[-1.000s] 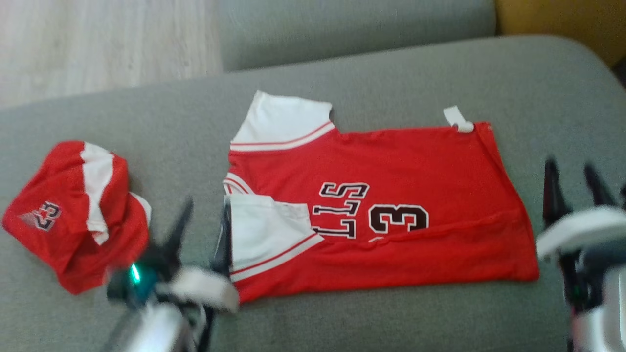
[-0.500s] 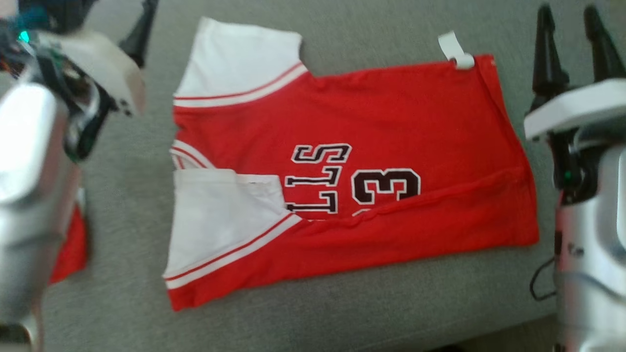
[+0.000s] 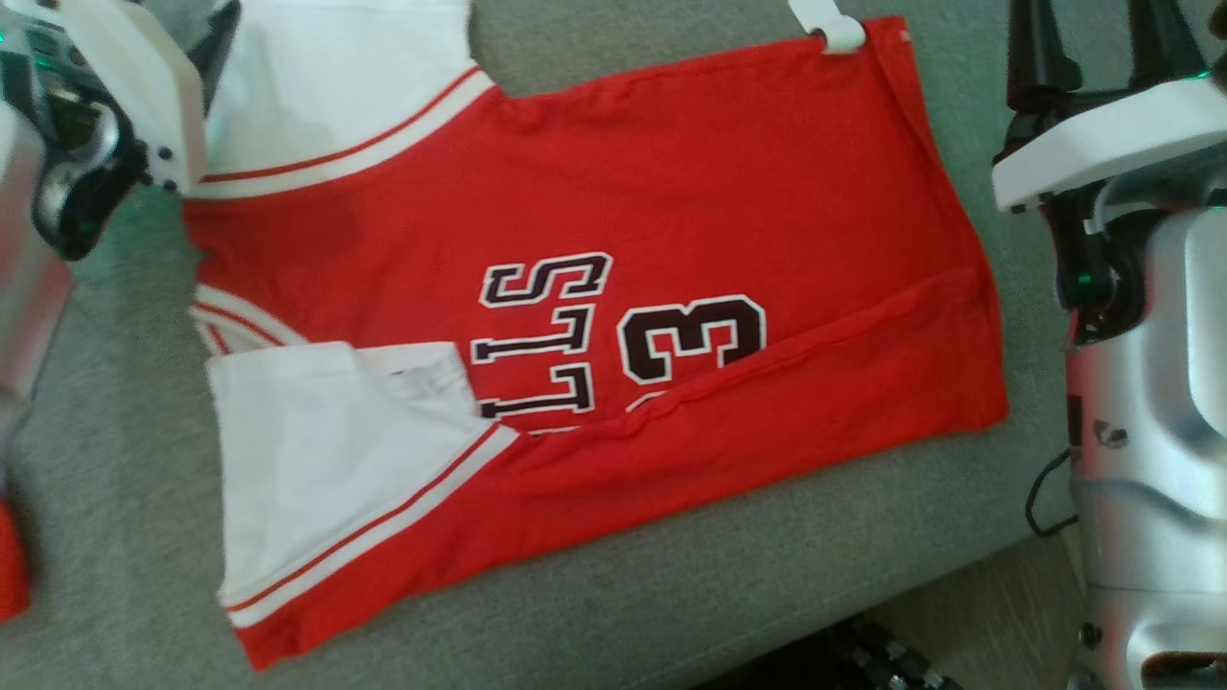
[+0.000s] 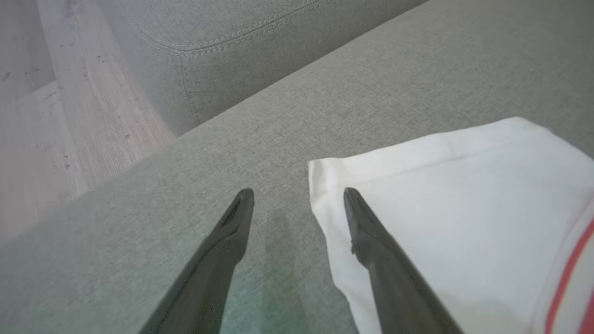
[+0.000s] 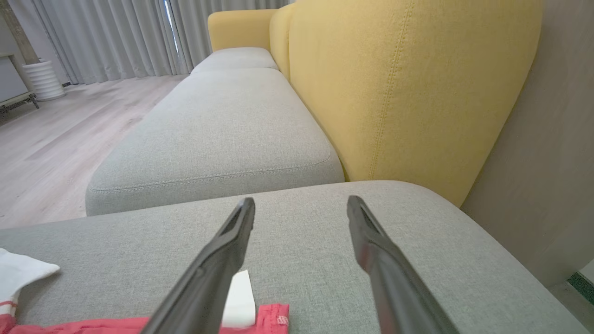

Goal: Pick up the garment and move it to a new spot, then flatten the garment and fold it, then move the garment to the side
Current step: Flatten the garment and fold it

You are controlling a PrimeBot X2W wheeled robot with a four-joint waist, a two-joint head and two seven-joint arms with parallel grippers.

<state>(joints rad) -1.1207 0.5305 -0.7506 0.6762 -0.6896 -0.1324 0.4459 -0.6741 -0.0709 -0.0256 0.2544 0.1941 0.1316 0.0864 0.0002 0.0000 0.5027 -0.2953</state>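
Nearest the robot, at 5 o'clock in the head view, a strip of wooden floor (image 3: 968, 594) shows past the front edge of the grey sofa cushion (image 3: 594, 594). The garment (image 3: 671, 172), a red jersey with dark lettering and a 3, lies spread on that cushion with its neck end toward 9 o'clock and its hem toward 3 o'clock. Its near long edge is folded up over the lower part of the print. The near white sleeve (image 3: 316, 460) lies at 7 o'clock, folded onto the body. A scrap of other red cloth (image 3: 8, 561) shows at 8 o'clock.

The far white sleeve (image 3: 335, 67) is at 11 o'clock, and a white tag (image 3: 826, 24) sticks out from the hem corner at 1 o'clock.

In the left wrist view, the left jaws stand wide apart and hold nothing. One of the fingers (image 4: 222, 250) is over bare cushion and the other over the sleeve's corner; contact cannot be told.

The right jaws, at 2 o'clock, are also spread wide and empty, their fingers (image 5: 380, 264) above the cushion by the tag. Beyond are a second grey cushion (image 5: 222, 130), a yellow backrest (image 5: 408, 83) and curtains (image 5: 116, 37).
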